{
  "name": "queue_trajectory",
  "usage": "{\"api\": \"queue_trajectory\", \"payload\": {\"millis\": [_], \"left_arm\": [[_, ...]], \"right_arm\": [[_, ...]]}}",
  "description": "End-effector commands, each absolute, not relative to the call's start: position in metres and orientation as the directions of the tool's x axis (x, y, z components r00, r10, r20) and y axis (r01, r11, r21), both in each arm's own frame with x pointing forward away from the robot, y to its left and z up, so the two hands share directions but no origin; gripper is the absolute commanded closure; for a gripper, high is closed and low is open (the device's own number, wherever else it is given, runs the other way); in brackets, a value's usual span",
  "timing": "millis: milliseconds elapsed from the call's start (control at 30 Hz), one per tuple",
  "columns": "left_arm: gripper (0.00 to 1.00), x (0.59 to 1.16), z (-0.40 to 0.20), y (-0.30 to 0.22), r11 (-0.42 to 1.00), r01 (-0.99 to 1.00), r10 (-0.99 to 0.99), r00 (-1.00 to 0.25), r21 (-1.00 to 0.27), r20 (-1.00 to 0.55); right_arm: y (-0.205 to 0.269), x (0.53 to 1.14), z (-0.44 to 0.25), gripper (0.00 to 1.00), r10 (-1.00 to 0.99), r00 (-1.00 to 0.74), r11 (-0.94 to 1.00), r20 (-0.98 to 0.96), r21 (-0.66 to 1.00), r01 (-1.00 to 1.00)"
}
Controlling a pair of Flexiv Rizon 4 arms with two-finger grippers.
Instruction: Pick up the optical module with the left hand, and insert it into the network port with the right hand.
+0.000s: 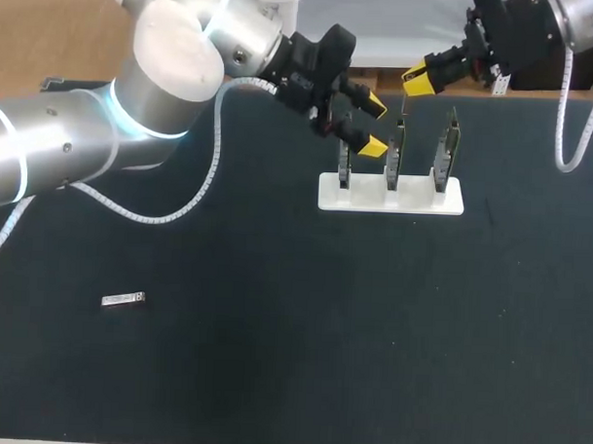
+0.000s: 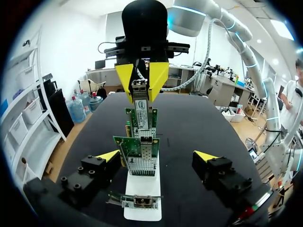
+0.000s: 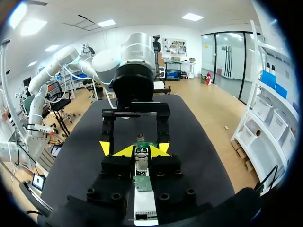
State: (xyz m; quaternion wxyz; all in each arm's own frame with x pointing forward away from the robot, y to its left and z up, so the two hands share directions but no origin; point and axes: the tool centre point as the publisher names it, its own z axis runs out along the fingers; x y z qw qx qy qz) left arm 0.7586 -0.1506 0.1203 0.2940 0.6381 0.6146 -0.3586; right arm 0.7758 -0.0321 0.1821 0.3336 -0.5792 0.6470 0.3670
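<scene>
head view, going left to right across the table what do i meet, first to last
small silver module lying loose on the table → left gripper → right gripper, shut on the optical module → rightmost card in the white stand

White stand (image 1: 414, 199) on black table (image 1: 272, 377), toward far side.

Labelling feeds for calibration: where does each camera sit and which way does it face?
Head: above and behind, looking down on the table; both arms, left hand and right hand show.
Left wrist: on the left arm, facing the right hand across the network cards; own open fingers show.
Right wrist: on the right arm, facing the left arm; own fingers grip the optical module.
Shared: both wrist views show the white stand.
</scene>
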Motion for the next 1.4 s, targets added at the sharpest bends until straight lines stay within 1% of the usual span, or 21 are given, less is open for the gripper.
{"api": "queue_trajectory", "payload": {"millis": [33, 1400], "left_arm": [[0.00, 0.7609, 0.1209, -0.1521, -0.080, 0.994, 0.580, -0.010, -0.069, -0.814], [0.00, 0.7596, 0.1151, -0.1529, -0.082, 0.993, 0.604, -0.023, -0.090, -0.797]], "right_arm": [[-0.0321, 0.7757, 0.1829, 1.00, -0.504, -0.105, 0.060, -0.857, 0.087, -0.994], [-0.0339, 0.7789, 0.1827, 1.00, -0.493, -0.107, 0.064, -0.863, 0.087, -0.994]]}}
